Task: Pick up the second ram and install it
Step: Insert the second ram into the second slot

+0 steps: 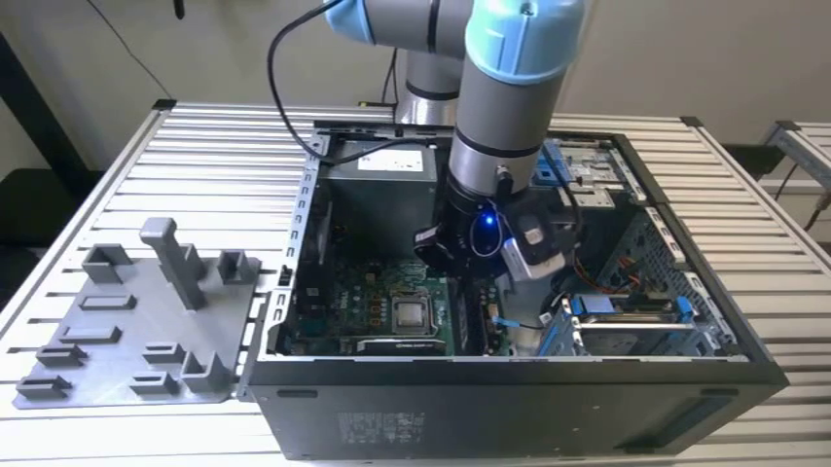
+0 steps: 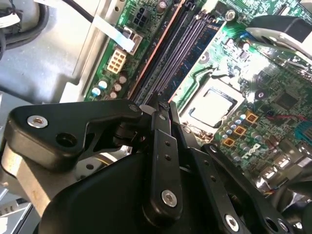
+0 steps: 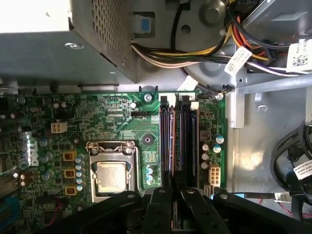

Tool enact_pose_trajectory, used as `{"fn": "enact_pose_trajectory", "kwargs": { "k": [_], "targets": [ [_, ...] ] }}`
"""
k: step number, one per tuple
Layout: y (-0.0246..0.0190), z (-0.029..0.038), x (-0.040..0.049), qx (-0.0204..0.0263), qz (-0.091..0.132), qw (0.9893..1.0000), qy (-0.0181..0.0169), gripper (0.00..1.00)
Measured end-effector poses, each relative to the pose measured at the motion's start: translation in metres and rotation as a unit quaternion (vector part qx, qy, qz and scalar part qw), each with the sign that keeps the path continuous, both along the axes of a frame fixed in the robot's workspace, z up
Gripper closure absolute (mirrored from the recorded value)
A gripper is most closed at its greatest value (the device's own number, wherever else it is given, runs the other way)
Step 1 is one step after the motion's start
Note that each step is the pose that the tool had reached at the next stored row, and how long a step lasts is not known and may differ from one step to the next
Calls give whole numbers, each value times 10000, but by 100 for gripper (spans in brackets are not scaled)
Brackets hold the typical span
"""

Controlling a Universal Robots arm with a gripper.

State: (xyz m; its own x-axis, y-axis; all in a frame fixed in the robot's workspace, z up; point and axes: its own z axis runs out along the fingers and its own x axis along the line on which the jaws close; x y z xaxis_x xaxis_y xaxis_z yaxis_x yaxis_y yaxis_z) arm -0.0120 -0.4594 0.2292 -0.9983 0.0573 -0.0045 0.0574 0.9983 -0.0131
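Where the arm is: the arm (image 1: 500, 107) reaches down into the open case (image 1: 520, 409) on the table (image 1: 221, 146), because the board (image 3: 117, 112) lies flat on the floor of the case
Gripper place: the gripper (image 2: 161, 103) hangs just over the long black slots (image 3: 166, 141), and its tip lines up with them, so a thin stick can go straight down into one
Gripper grip: it is closed or nearly so, but I cannot tell if anything thin is pinched in it, since its own black body hides the tip
Ram: in the second wrist view a dark blue ram (image 2: 197, 48) stands on its edge in the slots, and it runs right up to the gripper tip
Which ram: I cannot tell if this is the second one or one that was put in first
Why it stands that way: a ram has to sit upright with its long edge down in the slot, so my guess is that it is already in or almost in
Chip: the square silver chip (image 3: 111, 176) sits beside the slots, apart from the gripper
Holder: the grey holder (image 1: 130, 331) lies on the table at the exterior view's left, well apart from the gripper, and I see no ram in it
How far along: picking up looks done, and the work is now at the slots
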Motion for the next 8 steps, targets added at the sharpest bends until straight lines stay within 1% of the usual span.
{"fn": "enact_pose_trajectory", "kwargs": {
  "k": [8],
  "targets": [
    [0, -57, 0, -2, 0, 10000, 0, 86]
  ]
}}
